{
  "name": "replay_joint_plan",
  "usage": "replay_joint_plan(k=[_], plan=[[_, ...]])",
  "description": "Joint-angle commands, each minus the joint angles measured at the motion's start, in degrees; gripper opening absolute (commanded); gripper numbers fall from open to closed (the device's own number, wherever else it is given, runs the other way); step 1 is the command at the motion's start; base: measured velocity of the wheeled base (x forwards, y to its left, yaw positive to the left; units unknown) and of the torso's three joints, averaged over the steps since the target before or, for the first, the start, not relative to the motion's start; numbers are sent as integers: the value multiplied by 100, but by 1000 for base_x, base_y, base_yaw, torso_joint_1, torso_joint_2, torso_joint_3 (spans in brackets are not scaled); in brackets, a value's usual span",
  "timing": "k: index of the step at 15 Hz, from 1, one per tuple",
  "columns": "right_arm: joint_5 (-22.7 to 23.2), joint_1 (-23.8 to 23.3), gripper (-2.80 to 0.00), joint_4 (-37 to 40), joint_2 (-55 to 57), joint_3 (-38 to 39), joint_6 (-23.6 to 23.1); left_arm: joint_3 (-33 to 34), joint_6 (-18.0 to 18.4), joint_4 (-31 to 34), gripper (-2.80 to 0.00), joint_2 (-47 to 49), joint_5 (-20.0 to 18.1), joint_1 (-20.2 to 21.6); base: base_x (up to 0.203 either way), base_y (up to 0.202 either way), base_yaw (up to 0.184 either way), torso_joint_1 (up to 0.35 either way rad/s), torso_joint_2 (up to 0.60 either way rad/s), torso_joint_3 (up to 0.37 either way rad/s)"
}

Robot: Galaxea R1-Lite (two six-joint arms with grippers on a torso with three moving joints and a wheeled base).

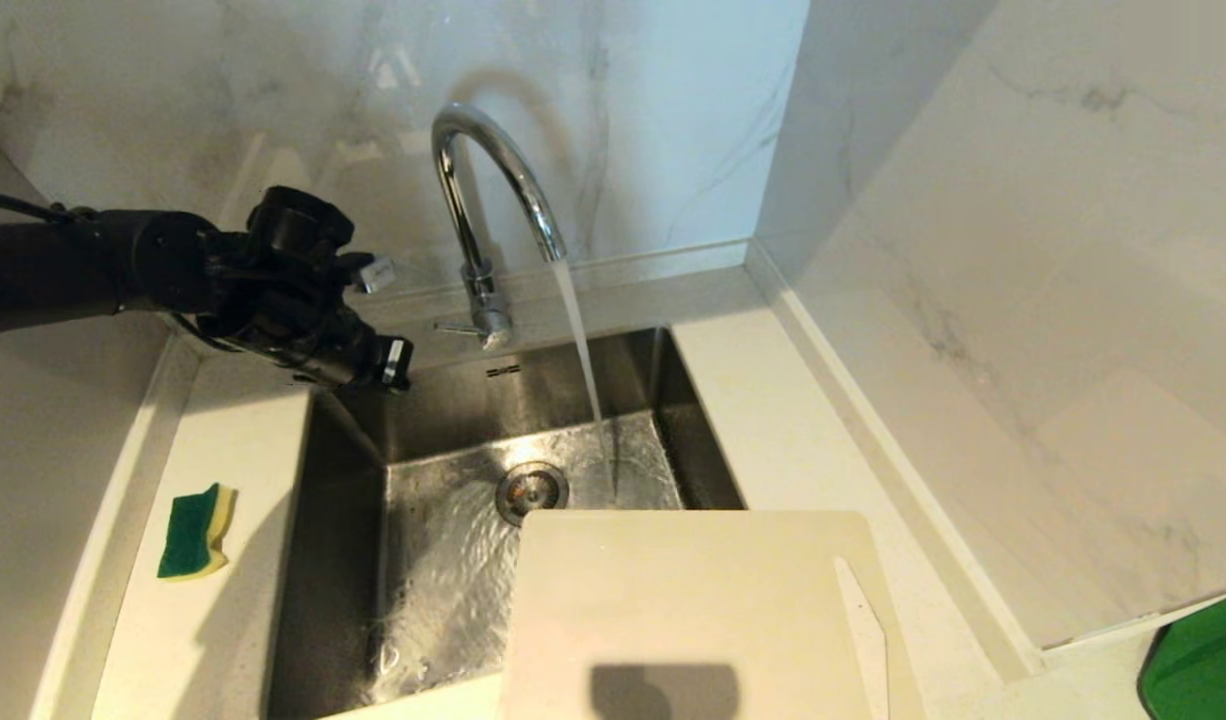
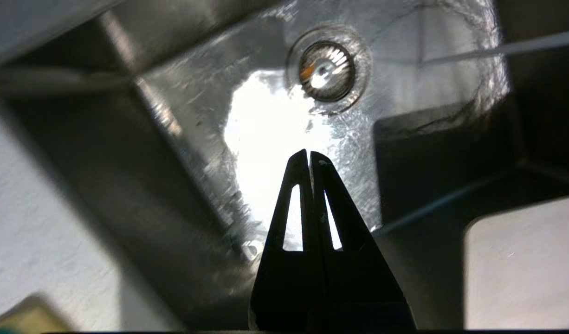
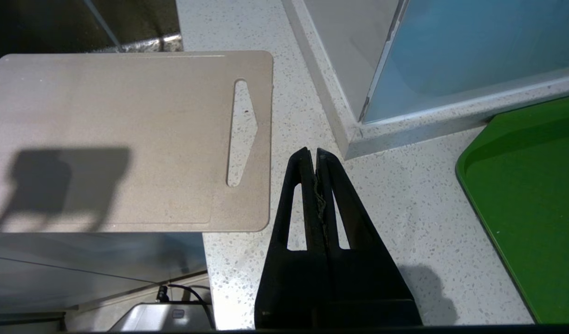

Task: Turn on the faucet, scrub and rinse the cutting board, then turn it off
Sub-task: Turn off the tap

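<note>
Left gripper (image 2: 309,155) jaws closed, empty, above sink's (image 1: 353,440) back-left edge, faucet (image 1: 483,200) near.

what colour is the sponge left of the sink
Green on top with a yellow layer beneath; the sponge shows best in the head view.

Cutting board (image 1: 688,610) across sink's (image 1: 343,560) near right corner, faucet (image 1: 483,200) behind, sponge (image 1: 197,532) left.

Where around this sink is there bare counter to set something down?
Bare counter runs between the sink and the right wall. On the left counter, the strip behind the sponge is bare, though the left gripper hangs at its far end. The front is crowded: the board overhangs the sink.
</note>
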Motion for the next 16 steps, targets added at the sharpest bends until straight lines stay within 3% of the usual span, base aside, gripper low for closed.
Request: replay_joint_plan(k=[1,4,10,16], plan=[[2,2,-280,-2,0,8,0,-114,-110,-52,-280,176,51,-162,0,0,0,0,0,0],[2,2,-280,-2,0,0,0,-117,-340,-498,-280,287,132,-257,0,0,0,0,0,0],[2,2,-280,-2,0,0,0,-122,-366,-1165,-280,406,524,-318,0,0,0,0,0,0],[2,2,-280,-2,0,3,0,-122,-363,-1620,-280,443,579,-318,0,0,0,0,0,0]])
